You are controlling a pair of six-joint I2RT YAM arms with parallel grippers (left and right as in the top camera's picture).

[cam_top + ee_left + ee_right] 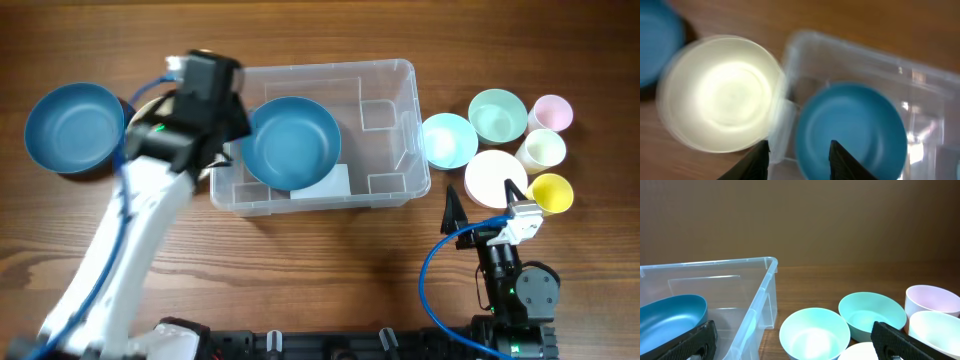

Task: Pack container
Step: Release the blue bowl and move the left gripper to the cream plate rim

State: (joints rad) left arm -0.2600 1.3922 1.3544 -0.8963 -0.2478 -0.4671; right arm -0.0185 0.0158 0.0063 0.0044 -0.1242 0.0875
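Fingers of the left gripper are hanging partly apart, empty, over the container's left wall; the right gripper is gaping wide, empty.

Wooden table carries the container, 2 blue bowls, 1 cream bowl and 6 pastel dishes.

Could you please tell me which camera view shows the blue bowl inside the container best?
Overhead: the blue bowl shows whole, sitting in the container. Left wrist shows it blurred, its lower edge cut off; right wrist catches only part at the frame edge.
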